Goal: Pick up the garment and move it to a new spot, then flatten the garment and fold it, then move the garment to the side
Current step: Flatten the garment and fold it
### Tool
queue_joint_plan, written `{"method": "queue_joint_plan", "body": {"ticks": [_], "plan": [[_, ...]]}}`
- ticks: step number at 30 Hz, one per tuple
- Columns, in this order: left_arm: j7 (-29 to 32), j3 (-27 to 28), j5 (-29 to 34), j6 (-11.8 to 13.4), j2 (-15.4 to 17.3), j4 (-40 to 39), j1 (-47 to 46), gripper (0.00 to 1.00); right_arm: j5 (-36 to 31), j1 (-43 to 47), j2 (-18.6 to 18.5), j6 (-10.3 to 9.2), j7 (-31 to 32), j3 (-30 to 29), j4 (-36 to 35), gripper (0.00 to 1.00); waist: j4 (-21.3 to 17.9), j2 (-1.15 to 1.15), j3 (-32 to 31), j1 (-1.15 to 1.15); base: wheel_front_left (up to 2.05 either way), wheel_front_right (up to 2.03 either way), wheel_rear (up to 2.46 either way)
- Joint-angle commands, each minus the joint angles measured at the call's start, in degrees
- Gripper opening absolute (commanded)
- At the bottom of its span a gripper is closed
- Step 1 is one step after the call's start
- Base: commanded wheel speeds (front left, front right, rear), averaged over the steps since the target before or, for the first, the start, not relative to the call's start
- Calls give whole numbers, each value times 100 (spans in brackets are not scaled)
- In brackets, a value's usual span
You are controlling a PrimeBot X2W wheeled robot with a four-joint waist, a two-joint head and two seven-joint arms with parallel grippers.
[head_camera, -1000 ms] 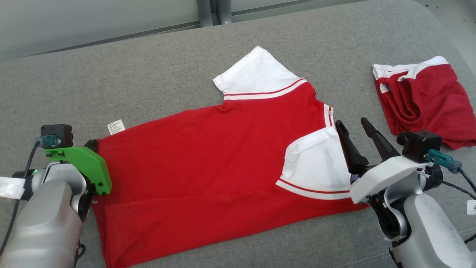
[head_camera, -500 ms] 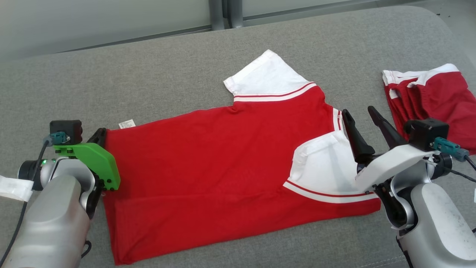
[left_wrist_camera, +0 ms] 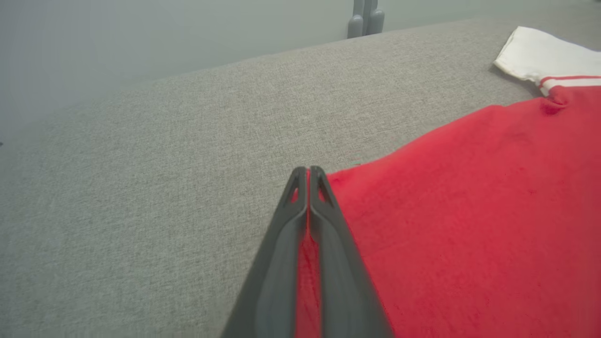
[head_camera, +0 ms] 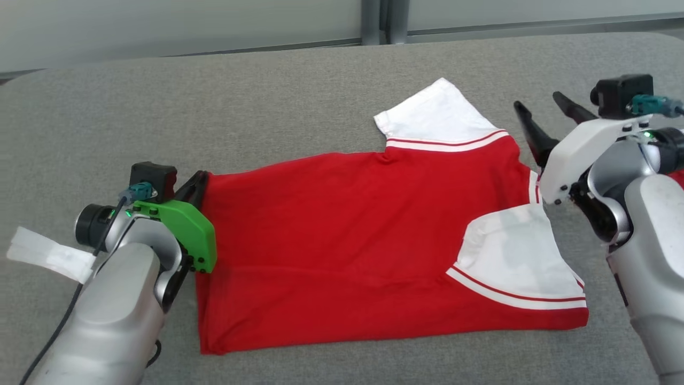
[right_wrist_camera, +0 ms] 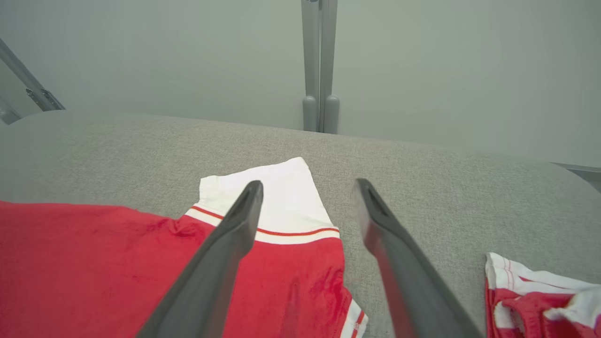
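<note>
The garment, a red T-shirt with white sleeves, lies flat on the grey padded surface, its near sleeve folded onto the body. My left gripper is shut on the far corner of the shirt's hem at the left. In the left wrist view red cloth shows pinched between the closed fingers of the left gripper. My right gripper hangs open above the surface, just right of the shirt's shoulder. In the right wrist view the right gripper spreads over the far white sleeve, touching nothing.
Crumpled red shorts with white trim lie on the surface to the right of the shirt. A pale wall and a grey post stand behind the far edge. Bare grey surface stretches left of and beyond the shirt.
The head camera has swung, shifting the whole picture. My left gripper has finished shutting on the hem corner, hiding its white label. My right gripper has moved from the near sleeve to the shoulder.
</note>
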Motion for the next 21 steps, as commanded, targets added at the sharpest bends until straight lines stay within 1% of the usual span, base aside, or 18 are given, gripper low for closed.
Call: {"method": "queue_joint_plan", "body": {"ticks": [1, 6, 9, 15, 21], "plan": [[7, -15, -26, 68, -50, -155, 101, 0, 16, -197, -66, 0, 73, -10, 172, 100, 287, 25, 77, 0, 0, 0, 0], [-30, -26, -33, 291, -185, -821, 169, 0, -131, -919, -157, 0, 302, -69, 1030, 100, 685, 25, 384, 0, 0, 0, 0], [-66, -21, -29, 415, -270, -1146, 149, 0, -266, -1342, -133, 0, 373, -155, 1622, 100, 887, 25, 603, 0, 0, 0, 0], [-95, -66, 39, 575, -420, -1662, -7, 0, -655, -2106, -196, 0, 341, -288, 2653, 100, 1271, 25, 1060, 0, 0, 0, 0], [-148, -104, 87, 676, -494, -1962, -104, 0, -887, -2751, -193, 0, 226, -379, 3411, 100, 1520, 25, 1436, 0, 0, 0, 0]]}}
